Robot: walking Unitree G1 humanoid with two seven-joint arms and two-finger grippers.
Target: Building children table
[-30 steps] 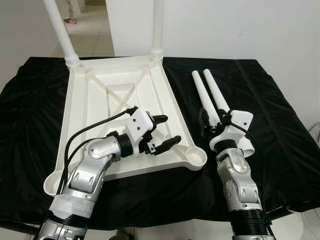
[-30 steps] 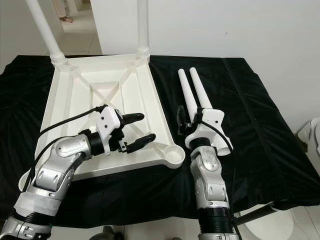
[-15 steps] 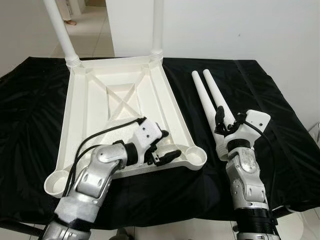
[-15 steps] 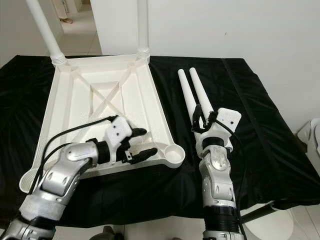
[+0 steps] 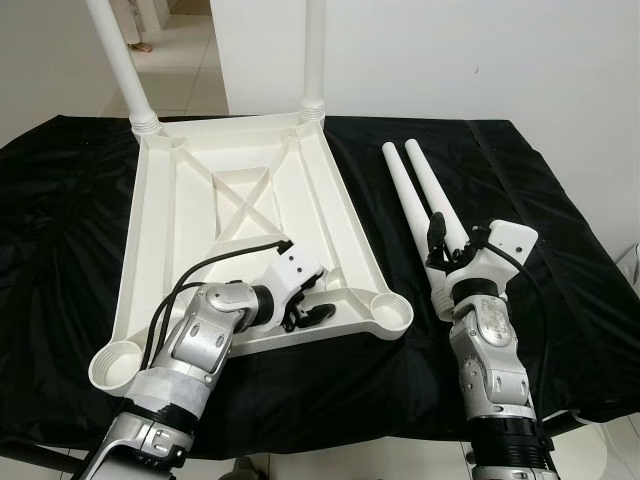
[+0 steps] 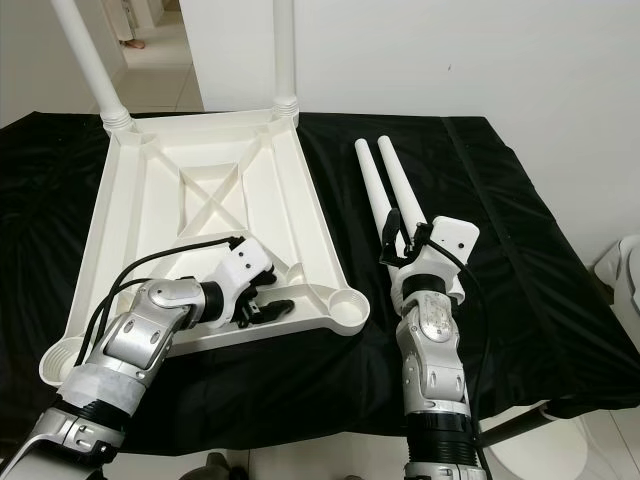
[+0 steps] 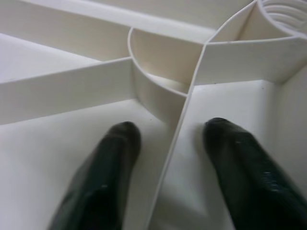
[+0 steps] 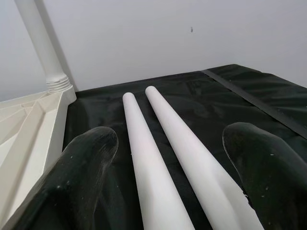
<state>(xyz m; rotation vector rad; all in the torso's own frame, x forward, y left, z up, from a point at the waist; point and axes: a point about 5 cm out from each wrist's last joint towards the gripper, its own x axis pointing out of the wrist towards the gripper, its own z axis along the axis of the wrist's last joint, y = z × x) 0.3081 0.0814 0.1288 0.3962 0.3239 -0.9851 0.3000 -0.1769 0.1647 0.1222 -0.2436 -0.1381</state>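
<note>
Left eye view: the white tabletop (image 5: 240,230) lies upside down on a black cloth (image 5: 540,240), two legs (image 5: 120,60) already standing in its far corners. The left gripper (image 5: 308,308) rests inside the near edge beside an empty socket (image 5: 392,316). Two loose legs (image 5: 425,205) lie side by side to the right, the right gripper (image 5: 447,262) over their near ends.

Left wrist view: fingers (image 7: 100,177) released, straddling a thin rib (image 7: 168,163).

Right wrist view: fingers (image 8: 81,167) spread wide, either side of both legs, grasping nothing.
</note>
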